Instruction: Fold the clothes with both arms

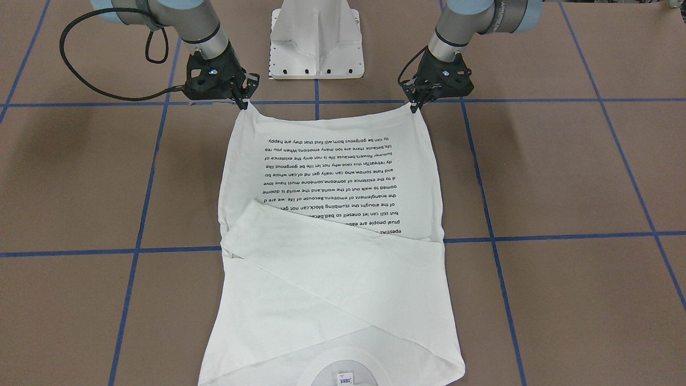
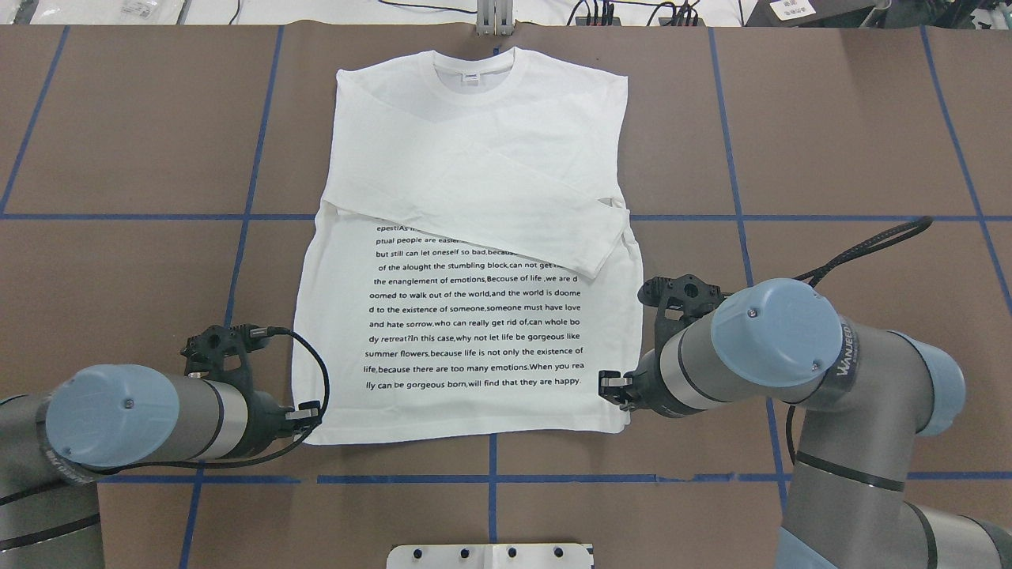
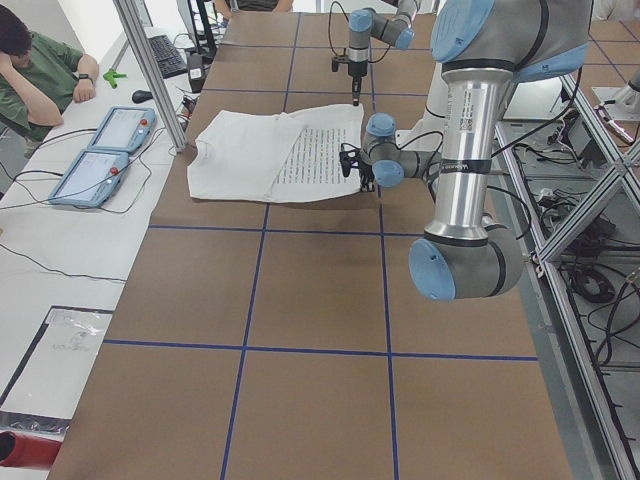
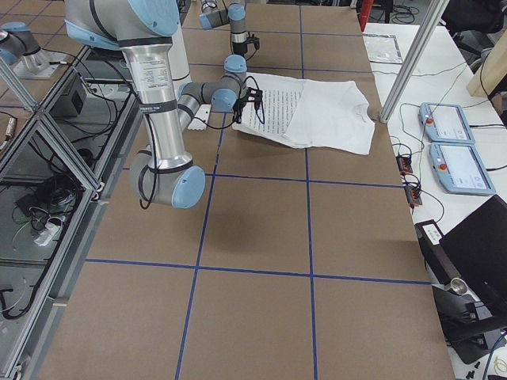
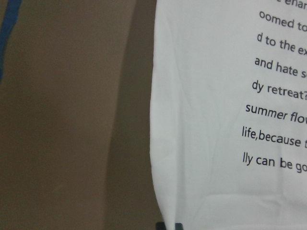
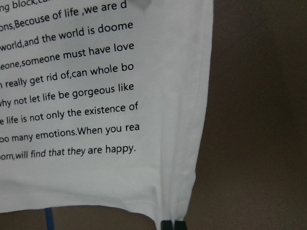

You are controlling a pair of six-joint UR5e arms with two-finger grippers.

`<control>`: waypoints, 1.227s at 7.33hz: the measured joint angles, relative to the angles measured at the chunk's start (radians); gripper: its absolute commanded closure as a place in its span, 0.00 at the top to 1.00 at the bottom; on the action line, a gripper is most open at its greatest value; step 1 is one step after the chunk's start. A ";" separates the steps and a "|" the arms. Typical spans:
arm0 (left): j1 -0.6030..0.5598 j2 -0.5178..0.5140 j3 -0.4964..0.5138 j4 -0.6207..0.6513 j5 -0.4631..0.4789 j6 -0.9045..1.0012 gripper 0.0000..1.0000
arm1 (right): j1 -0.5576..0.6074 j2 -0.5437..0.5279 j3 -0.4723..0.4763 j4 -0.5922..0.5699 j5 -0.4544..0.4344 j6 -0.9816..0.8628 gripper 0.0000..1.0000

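- Nearest my base: white pedestal (image 1: 316,43) at the table's (image 1: 563,171) edge, between the two arms.
- Left gripper (image 1: 414,108): fingers pinched together on the near left hem corner of the shirt (image 1: 332,268).
- Right gripper (image 1: 244,103): clamped just as tight on the near right hem corner. Each corner stands in a small peak.
- Shirt: white, lies at the table's middle, printed text face up, hem toward me.
- Sleeves (image 2: 506,194): both folded across the chest, overlapping, covering the top text lines.
- Collar (image 2: 479,88): far end, small label inside.
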 measured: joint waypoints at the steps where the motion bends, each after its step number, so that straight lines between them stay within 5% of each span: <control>1: 0.023 0.014 -0.052 0.024 -0.013 -0.009 0.00 | 0.002 -0.028 0.038 -0.002 0.042 -0.005 0.00; 5: 0.241 0.040 -0.279 0.160 -0.019 -0.184 0.00 | -0.030 -0.224 0.290 -0.004 0.231 -0.014 0.00; 9: 0.286 0.089 -0.387 0.241 -0.022 -0.191 0.00 | -0.002 -0.238 0.314 -0.004 0.313 -0.020 0.00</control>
